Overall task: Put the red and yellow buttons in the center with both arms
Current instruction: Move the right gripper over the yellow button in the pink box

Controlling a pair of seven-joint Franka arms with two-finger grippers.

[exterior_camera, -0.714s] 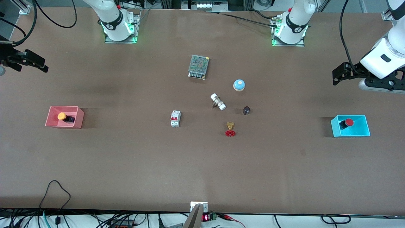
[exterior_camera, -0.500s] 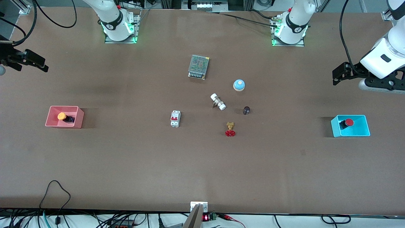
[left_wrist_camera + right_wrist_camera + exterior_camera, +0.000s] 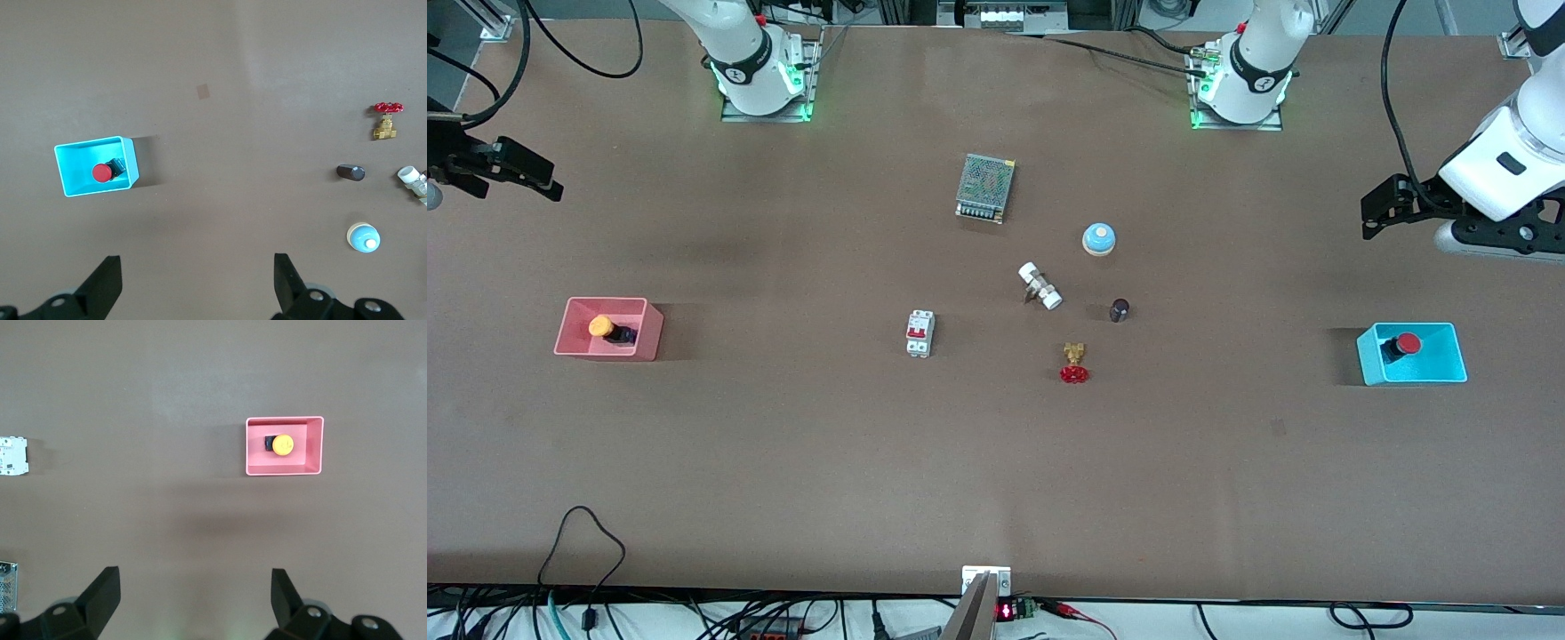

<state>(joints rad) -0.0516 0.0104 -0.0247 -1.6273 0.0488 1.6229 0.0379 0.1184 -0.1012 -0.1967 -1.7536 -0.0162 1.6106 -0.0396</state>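
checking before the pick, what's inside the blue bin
The blue bin holds one red button, its round red cap up on a dark body. In the left wrist view the button sits by one wall. The floor under it is covered.

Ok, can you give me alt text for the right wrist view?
The yellow button sits in the pink bin on the brown tabletop. The right pincer hangs open above bare table, holding nothing.

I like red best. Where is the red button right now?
The red button sits inside the blue bin, near the left arm's end of the table.
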